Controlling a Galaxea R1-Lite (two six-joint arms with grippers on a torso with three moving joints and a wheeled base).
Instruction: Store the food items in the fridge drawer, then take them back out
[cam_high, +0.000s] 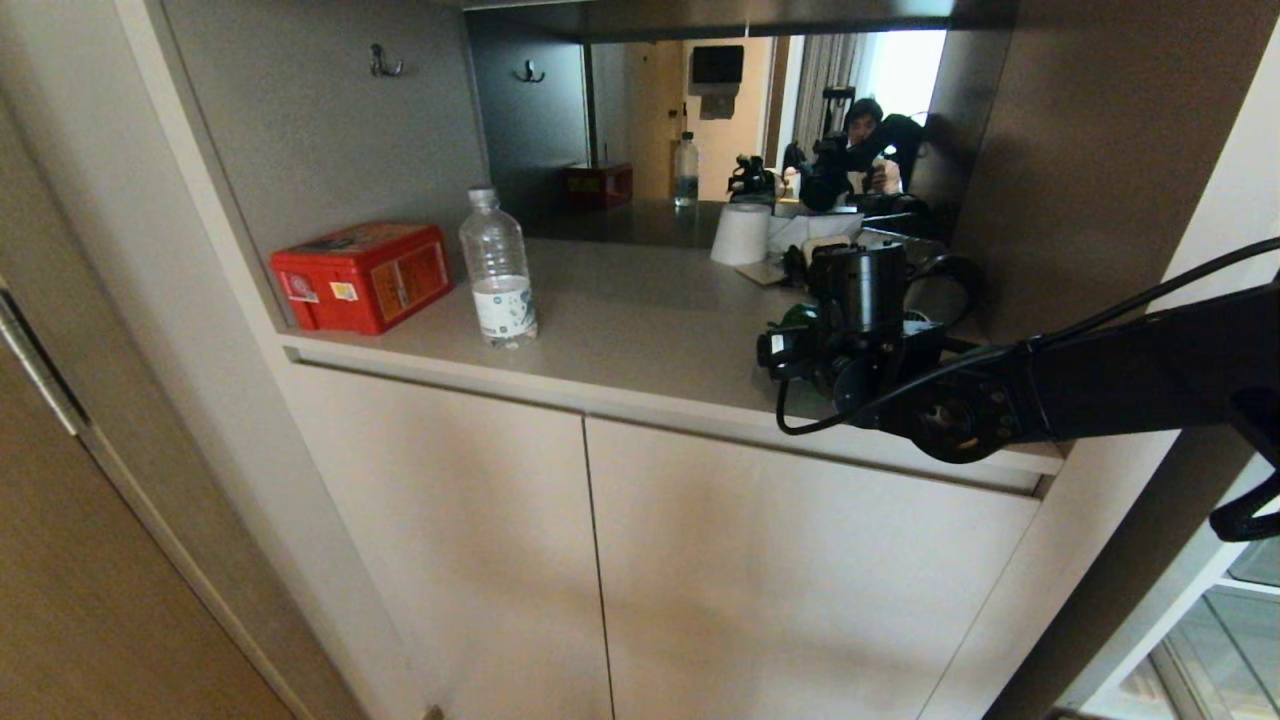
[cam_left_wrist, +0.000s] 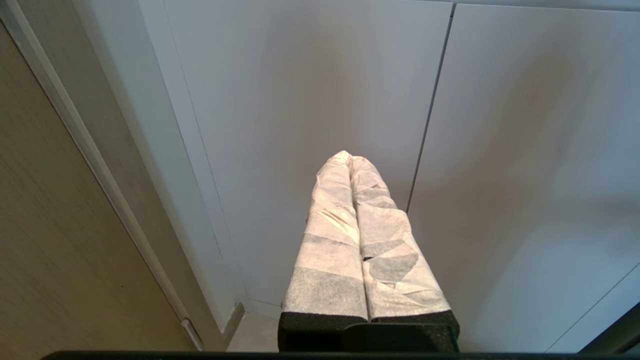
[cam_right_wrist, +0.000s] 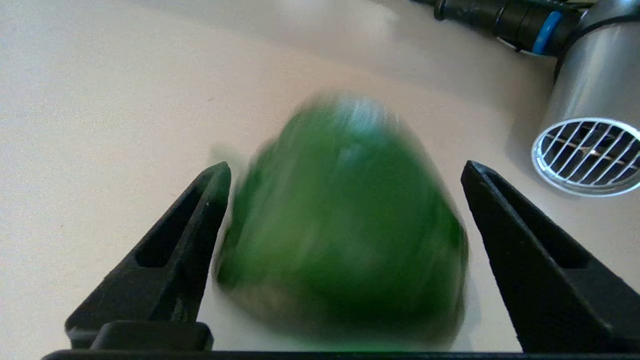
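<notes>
A glossy green pepper (cam_right_wrist: 345, 230), one of the food items, lies on the beige counter (cam_right_wrist: 100, 100) and is smeared by motion. My right gripper (cam_right_wrist: 346, 166) is open around it, its black fingers (cam_right_wrist: 525, 250) standing wide on either side with a gap to the pepper. In the head view the right arm (cam_high: 1100, 380) reaches over the counter's right end and hides most of the pepper. My left gripper (cam_left_wrist: 350, 156) is shut and empty, parked in front of the cabinet doors. A clear panel with a white frame (cam_high: 1225, 640) at the lower right may be the fridge drawer.
A red box (cam_high: 362, 275) and a clear water bottle (cam_high: 497, 270) stand on the counter's left part. A white roll (cam_high: 742, 233) sits by the mirror. A silver hair dryer (cam_right_wrist: 590, 90) lies close to the pepper. Beige cabinet doors (cam_high: 800, 580) are below.
</notes>
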